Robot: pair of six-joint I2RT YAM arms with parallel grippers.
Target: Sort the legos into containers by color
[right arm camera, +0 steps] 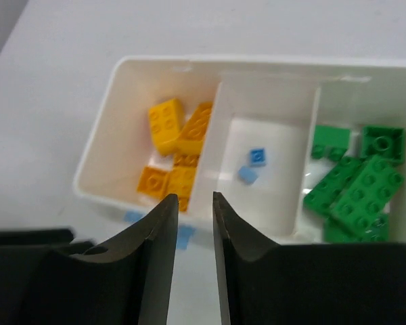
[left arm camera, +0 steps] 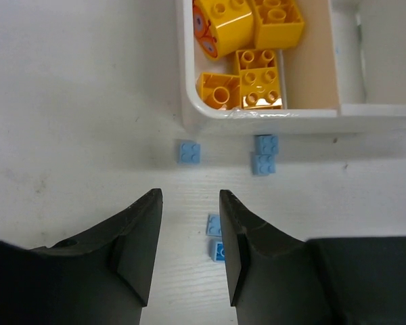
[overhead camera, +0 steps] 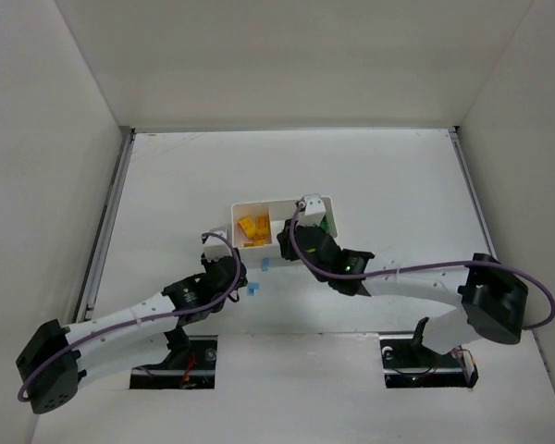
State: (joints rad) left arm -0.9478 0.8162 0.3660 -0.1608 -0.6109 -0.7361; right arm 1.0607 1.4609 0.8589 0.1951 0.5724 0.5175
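The white tray (right arm camera: pixel 257 62) has yellow bricks (right arm camera: pixel 172 145) in its left compartment, two light blue bricks (right arm camera: pixel 257 156) in the middle and green bricks (right arm camera: pixel 355 186) in the right. My right gripper (right arm camera: pixel 193 197) hovers above the tray's near wall, narrowly open and empty. My left gripper (left arm camera: pixel 188 195) is open and empty over the table just in front of the tray (left arm camera: pixel 271 122). Loose light blue bricks lie there: one ahead (left arm camera: pixel 189 152), a pair by the tray wall (left arm camera: pixel 264 154), and two beside the right finger (left arm camera: pixel 216 225). In the top view both grippers (overhead camera: pixel 238 270) (overhead camera: pixel 291 239) sit at the tray (overhead camera: pixel 233 211).
White walls enclose the table on three sides. The arm bases and cable slots are at the near edge. Purple cables run along both arms.
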